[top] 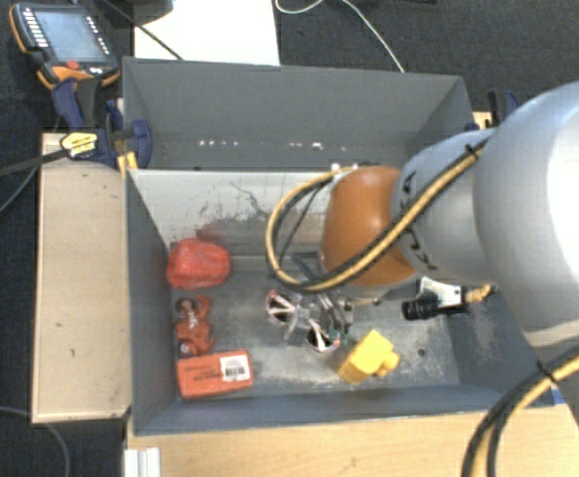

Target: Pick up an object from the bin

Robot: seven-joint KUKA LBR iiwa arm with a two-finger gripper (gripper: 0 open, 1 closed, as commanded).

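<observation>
Jaws: low over the middle of the grey metal bin's (pixel 289 117) floor, beneath the orange wrist cover (pixel 363 227); whether they stand apart or together cannot be told.
Nearest thing: yellow blocky plastic piece (pixel 368 356), just beside the jaws on their right, by the view's lower wall.
Right of jaws: black cylindrical stick with a white end (pixel 433 306), near the arm.
Left wall: red crumpled lump (pixel 198 264), small orange-red figure (pixel 193 326) and flat orange box with a barcode label (pixel 215 373), in a column, well apart from the jaws.
</observation>
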